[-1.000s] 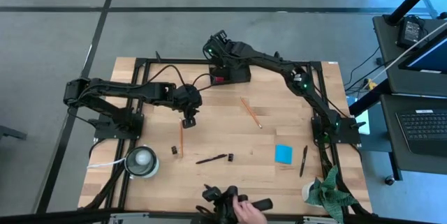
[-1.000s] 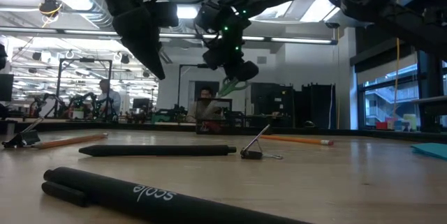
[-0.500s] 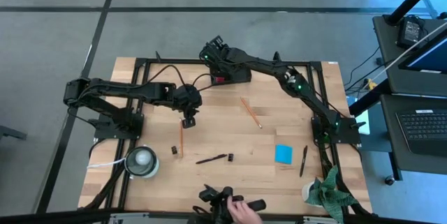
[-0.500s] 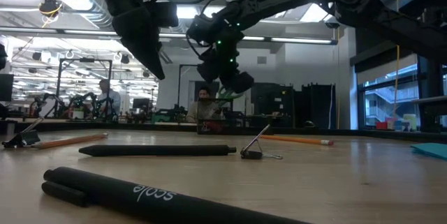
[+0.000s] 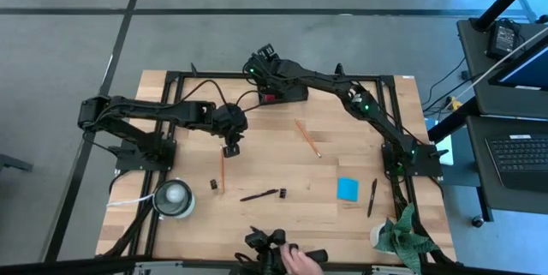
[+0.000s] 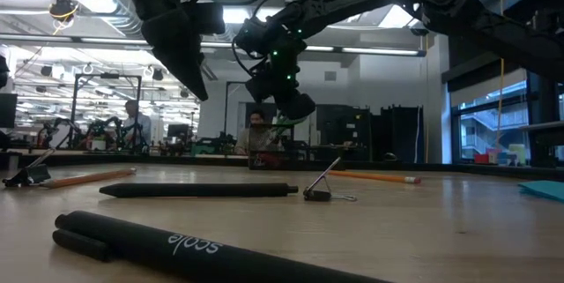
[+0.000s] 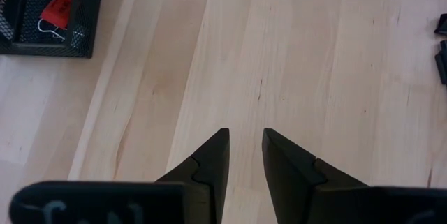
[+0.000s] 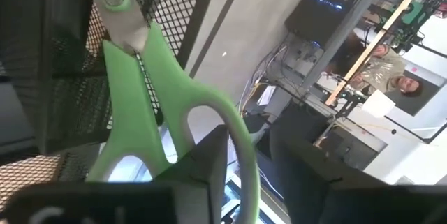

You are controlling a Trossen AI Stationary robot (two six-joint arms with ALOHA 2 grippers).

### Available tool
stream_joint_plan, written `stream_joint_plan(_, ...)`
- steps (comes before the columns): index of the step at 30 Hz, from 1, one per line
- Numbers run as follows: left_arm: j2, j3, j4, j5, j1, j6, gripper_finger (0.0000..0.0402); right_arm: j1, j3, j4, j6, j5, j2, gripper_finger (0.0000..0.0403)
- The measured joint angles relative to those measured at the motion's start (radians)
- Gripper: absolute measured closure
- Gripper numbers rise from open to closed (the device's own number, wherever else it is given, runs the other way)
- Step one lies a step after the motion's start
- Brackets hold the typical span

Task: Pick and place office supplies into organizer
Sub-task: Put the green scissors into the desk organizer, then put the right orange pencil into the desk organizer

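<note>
High view, tabletop (image 5: 282, 159): pale wood inside a black frame.
High view, right gripper (image 5: 259, 62): at the far edge, over the organizer (image 5: 287, 92).
High view, left gripper (image 5: 231, 149): mid-table, just above the far end of a pencil (image 5: 222, 172).
High view, loose supplies: second pencil (image 5: 307, 137); pen (image 5: 259, 195) with clips (image 5: 214, 184) near it; blue pad (image 5: 348, 188); another pen (image 5: 372, 197) by the right edge.
High view, other: white roll (image 5: 174, 196) at front left; a hand (image 5: 301, 262) at the front edge.
Low view, right gripper (image 6: 295, 107): raised above the far end, scissors (image 6: 284, 122) showing green beneath it.
Low view, foreground: pens and a clip lying flat.
Left wrist view, left gripper (image 7: 245, 147): jaws narrow, nothing between them, bare wood below; organizer (image 7: 49, 15) off to one side with a red piece (image 7: 56, 9) inside.
Right wrist view, scissors (image 8: 150, 84): green handle across the right jaws, blades toward the mesh wall; jaws parted, one handle loop around a finger, grip not certain.
Step, judged: scissors being delivered into the organizer.
Next move, judged: let the handle slip free, lift clear without snagging the loop, then go for a pencil or pen.
</note>
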Motion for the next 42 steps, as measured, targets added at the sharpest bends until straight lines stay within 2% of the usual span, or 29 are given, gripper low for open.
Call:
stream_joint_plan(8, 0.0, 0.0, 0.0, 0.0, 0.0, 0.0, 0.032, 0.003, 0.0, 0.0, 0.006, 0.062, -0.001, 0.022)
stream_joint_plan(17, 0.0, 0.0, -0.001, 0.0, 0.0, 0.0, 0.032, 0.031, 0.012, 0.001, 0.087, 0.031, -0.042, 0.0206)
stream_joint_plan(20, 0.0, 0.0, -0.004, 0.0, 0.0, 0.0, 0.032, 0.051, 0.01, -0.004, 0.176, 0.029, -0.075, 0.0206)
stream_joint_plan(22, 0.0, 0.0, -0.005, 0.0, 0.0, 0.0, 0.032, 0.07, 0.01, -0.047, 0.321, 0.02, -0.114, 0.0205)
stream_joint_plan(25, 0.0, 0.0, -0.005, 0.0, 0.0, 0.003, 0.032, 0.106, 0.012, -0.187, 0.634, -0.1, -0.188, 0.0205)
stream_joint_plan(28, 0.0, 0.0, -0.004, 0.0, 0.0, 0.008, 0.032, 0.129, 0.012, -0.345, 0.92, -0.372, -0.262, 0.0205)
stream_joint_plan(31, 0.0, 0.0, 0.002, 0.0, 0.002, 0.008, 0.032, 0.137, 0.012, -0.466, 1.082, -0.591, -0.329, 0.0205)
stream_joint_plan(32, 0.0, 0.0, 0.006, 0.0, 0.002, 0.008, 0.032, 0.142, 0.01, -0.498, 1.109, -0.619, -0.346, 0.0205)
stream_joint_plan(37, 0.0, 0.0, 0.064, 0.001, 0.002, 0.008, 0.032, 0.155, -0.057, -0.62, 1.196, -0.613, -0.407, 0.0205)
stream_joint_plan(40, 0.0, 0.0, 0.074, 0.002, -0.001, 0.008, 0.032, 0.155, -0.18, -0.602, 1.235, -0.62, -0.472, 0.0205)
stream_joint_plan(42, 0.0, 0.0, 0.072, 0.002, -0.001, 0.008, 0.032, 0.155, -0.299, -0.53, 1.24, -0.635, -0.53, 0.0205)
